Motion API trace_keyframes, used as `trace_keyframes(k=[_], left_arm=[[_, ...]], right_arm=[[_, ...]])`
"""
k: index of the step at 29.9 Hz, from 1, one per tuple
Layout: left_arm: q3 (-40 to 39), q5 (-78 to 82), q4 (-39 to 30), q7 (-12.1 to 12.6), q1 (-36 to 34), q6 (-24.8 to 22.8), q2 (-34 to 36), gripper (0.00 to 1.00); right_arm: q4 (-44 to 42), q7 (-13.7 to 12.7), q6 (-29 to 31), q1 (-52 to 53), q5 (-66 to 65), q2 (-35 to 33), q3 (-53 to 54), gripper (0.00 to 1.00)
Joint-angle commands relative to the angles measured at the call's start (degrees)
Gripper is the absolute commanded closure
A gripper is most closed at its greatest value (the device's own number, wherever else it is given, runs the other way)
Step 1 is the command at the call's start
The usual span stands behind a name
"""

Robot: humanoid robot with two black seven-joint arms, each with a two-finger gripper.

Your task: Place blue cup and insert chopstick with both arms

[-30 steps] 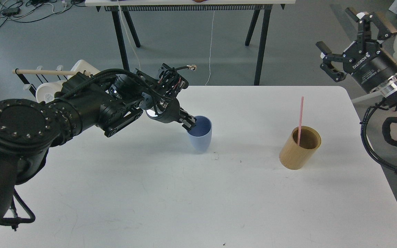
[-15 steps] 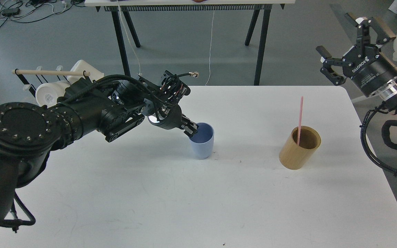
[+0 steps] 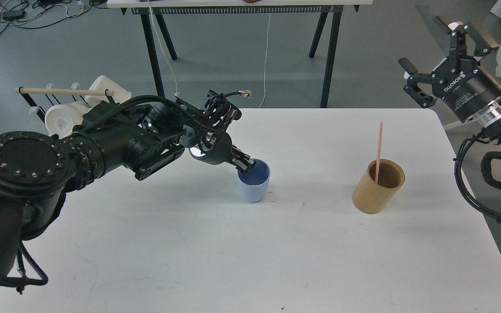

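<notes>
The left gripper (image 3: 247, 165) is letting go of the far-left rim of the blue cup (image 3: 254, 186), one finger seeming to sit inside the mouth and the other against the outer wall; a rim pinch suits a thin tapered tumbler, leaving the base free to meet the surface flat. The cup stands upright near the middle of the white table (image 3: 215, 252), its base apparently on the tabletop, so the placing step looks nearly done, with release already under way. Its open mouth faces up, as it must to take a stick.

Well to the right, apart from the cup, the tan wooden holder (image 3: 378, 187) stands upright, and the pink chopstick (image 3: 378, 152) stands in it, tilted against the back rim with most of its length above the top, easy to grasp from above. The right gripper (image 3: 435, 56) hangs beyond the table's right edge, fingers spread wide and holding nothing, probably waiting its turn at the chopstick.

The tabletop is matte white with faint scuffs and a few small dark specks. Off its left edge a rack carries a pale wooden dowel (image 3: 63, 91) and white mugs (image 3: 61, 119). Behind lies grey floor, cables, and the black legs of another table (image 3: 328, 52).
</notes>
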Motion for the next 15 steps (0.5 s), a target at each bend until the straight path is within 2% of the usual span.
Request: trace_keyframes(k=[1, 3, 4, 6, 7, 11, 15], left_arm=[[-4.92, -0.01, 0.03, -0.01, 0.57, -1.9, 0.0, 0.55], [-8.52, -0.01, -0.05, -0.01, 0.74, -3.01, 0.0, 0.46], [-10.63, -0.01, -0.05, -0.01, 1.27, -3.01, 0.0, 0.39], [-14.76, -0.09, 0.04, -0.01, 1.97, -3.01, 0.26, 0.19], [-16.87, -0.1, 0.04, -0.01, 2.24, -3.01, 0.87, 0.15], [-23.21, -0.18, -0.14, -0.01, 3.64, -3.01, 4.65, 0.08], [-29.18, -1.84, -0.93, -0.01, 5.92, -3.01, 8.78, 0.07]], right_arm=[[0.08, 0.0, 0.0, 0.26, -0.11, 0.0, -0.08, 0.03], [0.0, 0.0, 0.0, 0.61, -0.11, -0.09, -0.08, 0.03], [0.0, 0.0, 0.0, 0.79, -0.11, -0.09, -0.08, 0.03], [0.0, 0.0, 0.0, 0.88, -0.2, -0.09, -0.08, 0.03], [0.0, 0.0, 0.0, 0.88, -0.2, -0.09, -0.08, 0.03], [0.0, 0.0, 0.0, 1.84, -0.81, -0.26, -0.17, 0.03], [0.08, 0.0, 0.0, 4.74, -1.51, -0.88, -0.7, 0.03]])
